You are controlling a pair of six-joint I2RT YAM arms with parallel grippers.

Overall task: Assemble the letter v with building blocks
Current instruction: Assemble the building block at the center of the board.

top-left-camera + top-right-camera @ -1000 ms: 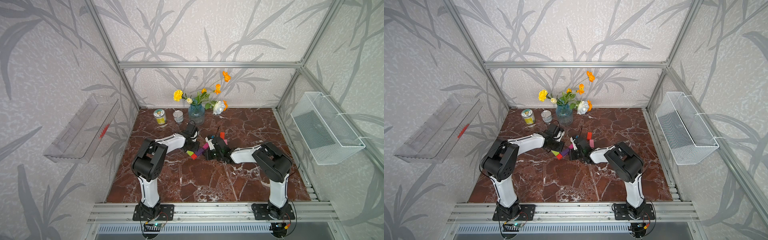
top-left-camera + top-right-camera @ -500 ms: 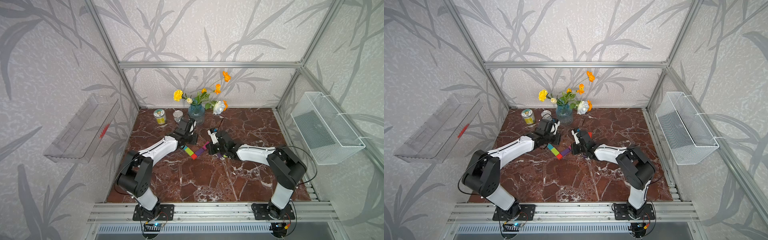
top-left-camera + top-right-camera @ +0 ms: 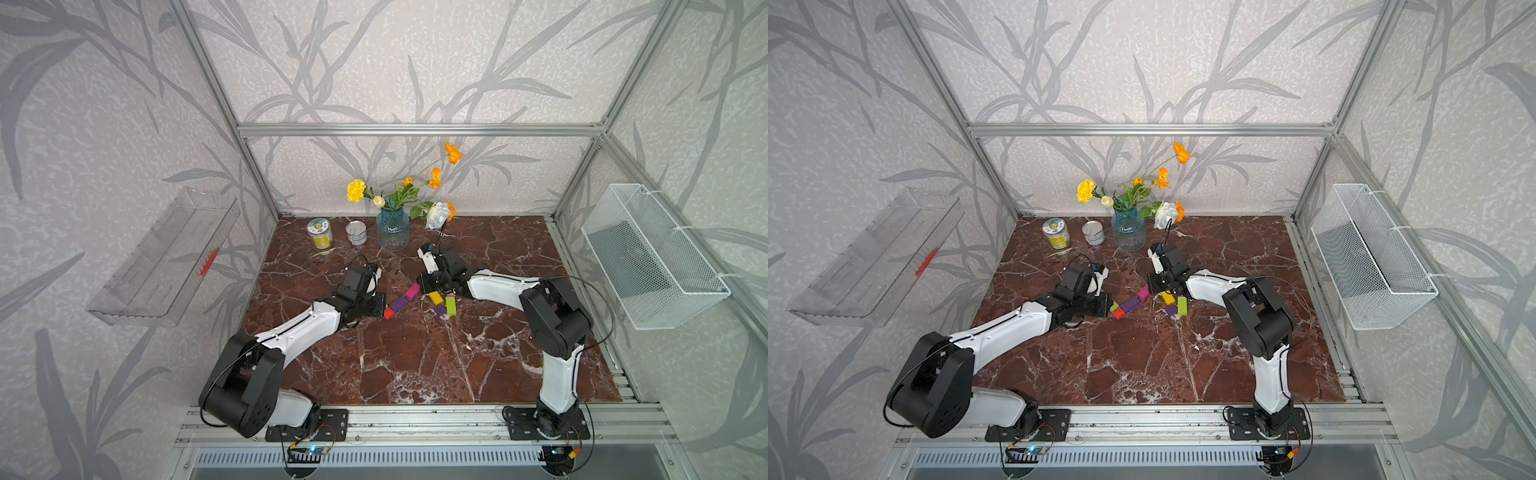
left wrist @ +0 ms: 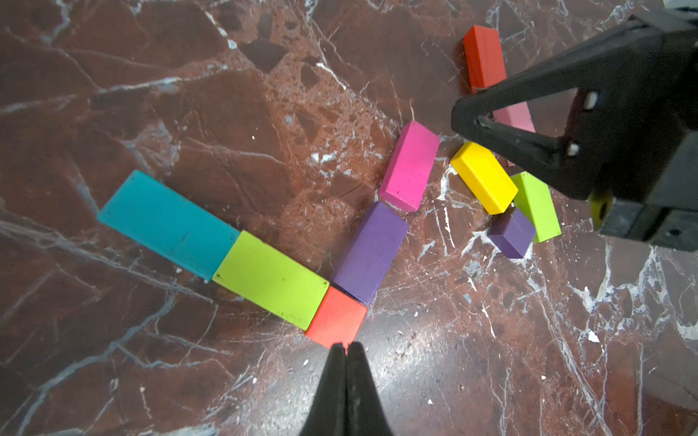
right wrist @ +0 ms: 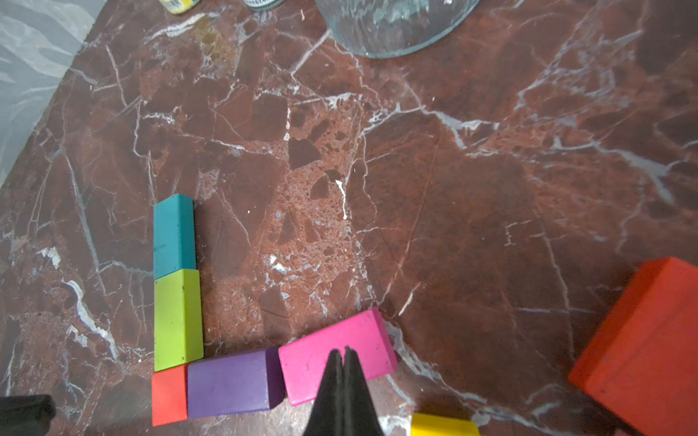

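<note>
The building blocks lie mid-table. In the left wrist view a teal bar (image 4: 168,222) and a lime green bar (image 4: 270,281) form one arm of a V. A red cube (image 4: 336,317) sits at its point, and a purple bar (image 4: 372,253) and a magenta bar (image 4: 409,166) form the other arm. Loose beside them are a yellow block (image 4: 483,177), a lime block (image 4: 536,205), a purple cube (image 4: 511,234), a red bar (image 4: 483,56) and a pink bar (image 4: 515,117). My left gripper (image 4: 345,345) is shut and empty, its tips at the red cube's corner. My right gripper (image 5: 343,351) is shut and empty over the magenta bar (image 5: 302,362).
A blue glass vase (image 3: 392,235) with flowers and two cans (image 3: 320,233) (image 3: 356,232) stand at the back of the marble table. A wire basket (image 3: 648,257) hangs on the right wall. A clear tray (image 3: 166,257) hangs on the left wall.
The left gripper has risen near the red cube. The right arm has risen and moved toward the vase, so the yellow and lime blocks beside the magenta bar now show.
</note>
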